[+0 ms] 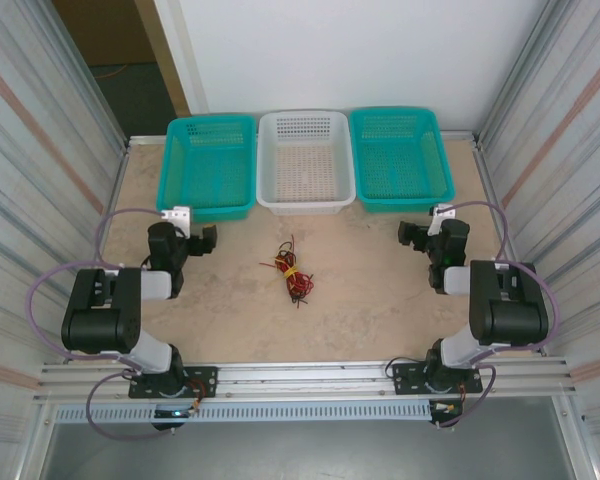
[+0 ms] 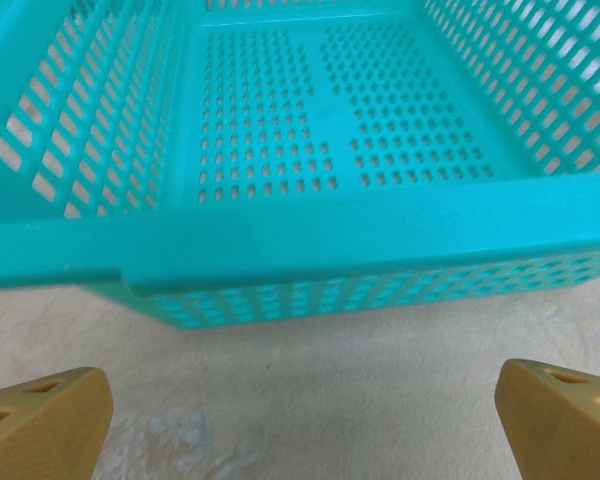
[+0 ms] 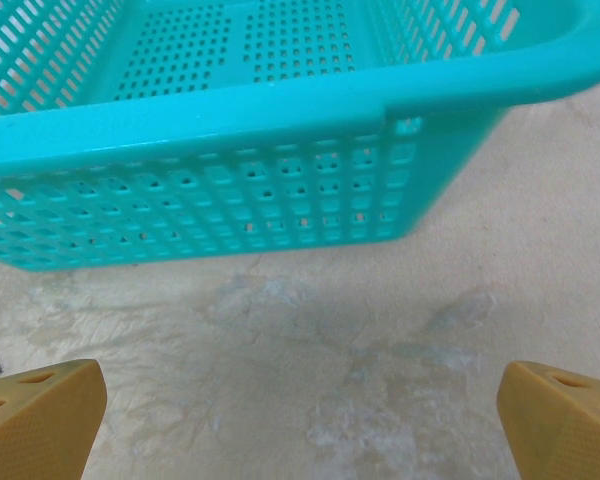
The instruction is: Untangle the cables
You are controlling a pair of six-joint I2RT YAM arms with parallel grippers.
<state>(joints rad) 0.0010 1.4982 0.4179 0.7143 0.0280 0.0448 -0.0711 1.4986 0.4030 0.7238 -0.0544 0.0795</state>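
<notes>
Lying in one knotted bundle, the cables (image 1: 291, 270) rest on the worktop (image 1: 360, 310) in front of the white basket (image 1: 306, 206), with bare room all round. Three baskets line the far edge: the left teal basket (image 1: 208, 208) and the right teal basket (image 1: 405, 200) flank the white basket. Two tools flank the cables, the left tool (image 1: 202, 240) and the right tool (image 1: 412, 235). Both have their fingers spread apart and hold nothing.
</notes>
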